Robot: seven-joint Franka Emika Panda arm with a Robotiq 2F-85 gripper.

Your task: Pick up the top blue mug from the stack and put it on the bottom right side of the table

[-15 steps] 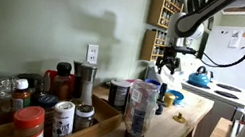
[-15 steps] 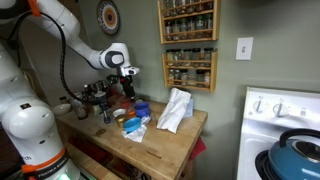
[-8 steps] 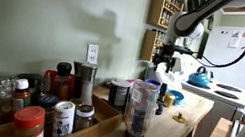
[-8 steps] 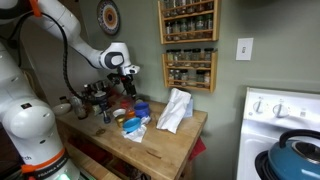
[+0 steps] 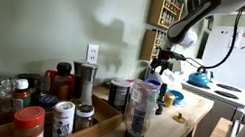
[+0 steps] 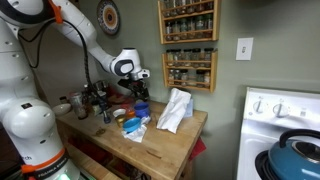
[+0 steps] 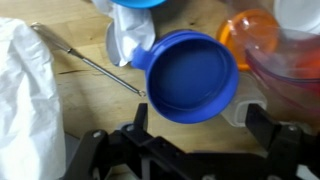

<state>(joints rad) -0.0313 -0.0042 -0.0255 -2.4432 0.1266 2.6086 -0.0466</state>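
Observation:
In the wrist view I look straight down into the top blue mug (image 7: 190, 75), a plain round blue cup with its handle to the left. My gripper (image 7: 200, 125) is open, its two black fingers just below the mug's rim in the picture and spread wider than the mug. In an exterior view the gripper (image 6: 140, 86) hangs just above the short blue stack (image 6: 142, 108) on the wooden table (image 6: 165, 140). In the exterior view from along the table the gripper (image 5: 168, 60) is at the far end, and the stack is hard to make out there.
A crumpled white bag (image 6: 175, 108) lies right beside the mugs, with a thin metal rod (image 7: 90, 62) between them. An orange lid (image 7: 250, 35) and a reddish container (image 7: 295, 85) crowd the other side. A clear blender jar (image 5: 140, 108), spice jars (image 5: 53, 117) and a blue kettle (image 5: 200, 78) stand nearby.
The arm has swung sideways and come down, so the gripper now hangs over the blue mugs. The jaws stay open. Nothing on the table has moved.

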